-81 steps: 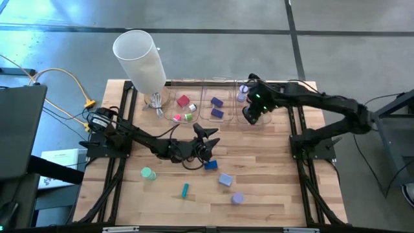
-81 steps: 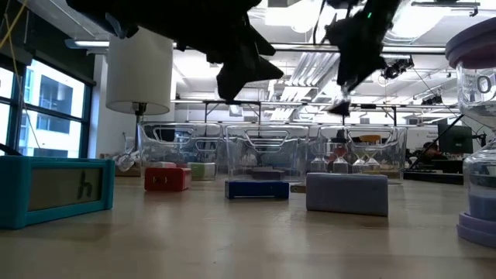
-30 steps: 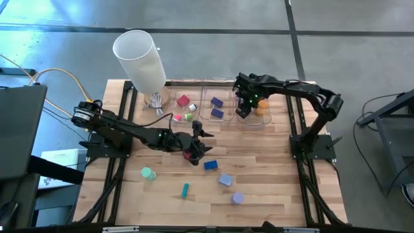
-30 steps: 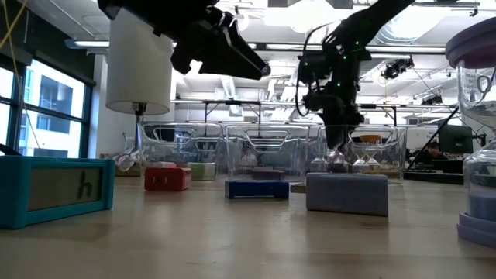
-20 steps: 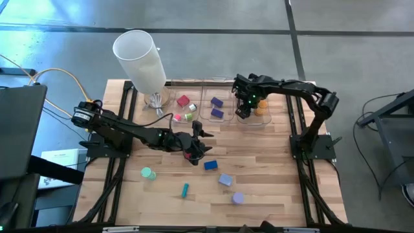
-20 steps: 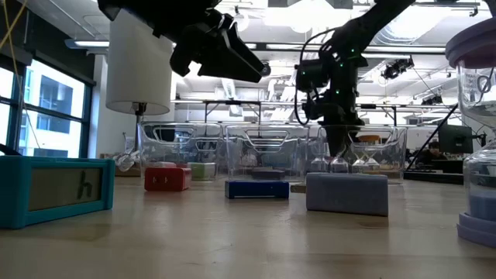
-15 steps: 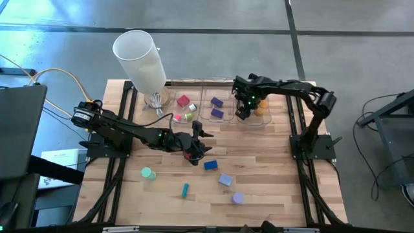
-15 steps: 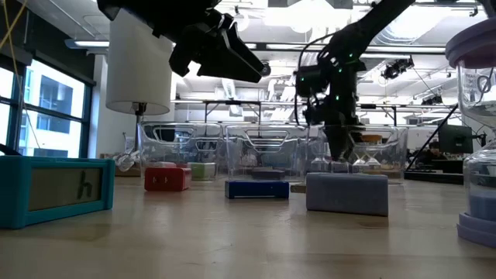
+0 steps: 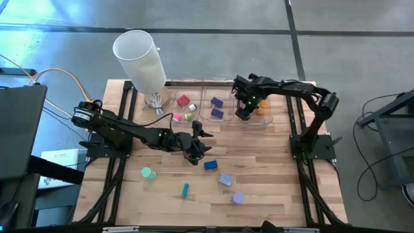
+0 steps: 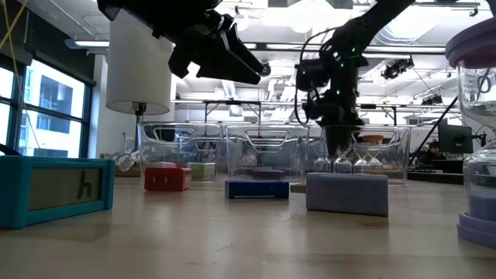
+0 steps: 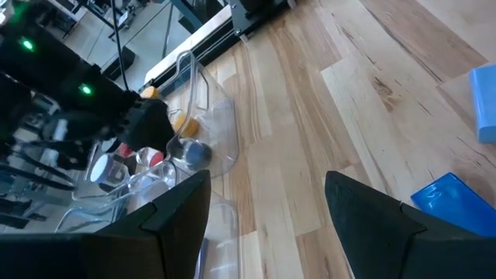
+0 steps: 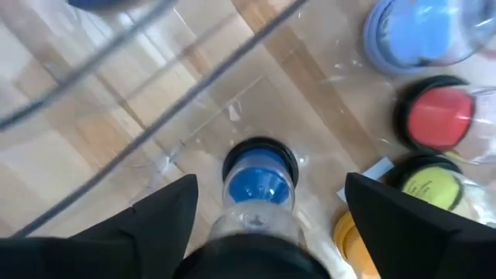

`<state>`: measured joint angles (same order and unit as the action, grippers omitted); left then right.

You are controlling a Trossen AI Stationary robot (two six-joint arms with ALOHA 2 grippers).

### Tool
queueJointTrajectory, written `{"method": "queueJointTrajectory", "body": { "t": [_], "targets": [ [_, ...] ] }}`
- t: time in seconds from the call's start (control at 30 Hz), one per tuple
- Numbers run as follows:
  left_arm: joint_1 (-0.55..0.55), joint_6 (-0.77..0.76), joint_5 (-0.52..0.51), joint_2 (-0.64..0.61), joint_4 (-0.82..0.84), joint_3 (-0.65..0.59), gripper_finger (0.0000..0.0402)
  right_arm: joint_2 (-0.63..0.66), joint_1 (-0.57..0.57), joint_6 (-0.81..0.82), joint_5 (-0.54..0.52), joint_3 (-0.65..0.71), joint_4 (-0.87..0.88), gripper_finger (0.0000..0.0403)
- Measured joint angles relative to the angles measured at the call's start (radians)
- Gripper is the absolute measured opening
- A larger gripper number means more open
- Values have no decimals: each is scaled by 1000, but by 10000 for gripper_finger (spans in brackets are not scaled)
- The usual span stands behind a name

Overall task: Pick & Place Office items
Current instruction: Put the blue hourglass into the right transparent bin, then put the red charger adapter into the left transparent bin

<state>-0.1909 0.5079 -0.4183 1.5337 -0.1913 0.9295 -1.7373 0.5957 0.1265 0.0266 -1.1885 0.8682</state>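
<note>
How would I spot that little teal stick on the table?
Start at the tall white cylinder at the table's far corner, then cross to the near edge. Between a green roll and a lavender block lies the teal stick, the only slim piece there.

Right gripper [image 9: 244,115]: its fingertips are sinking into the clear bin [image 9: 253,109], so the high view is hiding them.
Bin contents: too small to be telling apart from above (the right wrist view is showing them blurred).
Purple roll [image 10: 479,132]: the low view's edge is cutting it off.
Teal stick [image 10: 54,191]: the edge is clipping it.
</note>
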Motion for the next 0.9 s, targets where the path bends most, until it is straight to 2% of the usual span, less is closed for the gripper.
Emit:
{"method": "queueJointTrajectory", "body": {
  "t": [0.27,0.43,0.63,0.77,0.9],
  "targets": [
    [1,8,-2,0,0,0,246,122,-3,0,-5,-6,2,316],
    [-9,42,-32,-30,45,0,246,223,-28,3,-39,-49,63,316],
    [-39,12,-2,-169,210,0,246,389,-100,50,-55,-98,105,316],
    [-50,-94,36,-294,367,0,246,512,-182,91,-50,-103,106,316],
    [-50,-226,135,-405,482,0,246,605,-287,144,-50,-103,101,316]
  ]
}}
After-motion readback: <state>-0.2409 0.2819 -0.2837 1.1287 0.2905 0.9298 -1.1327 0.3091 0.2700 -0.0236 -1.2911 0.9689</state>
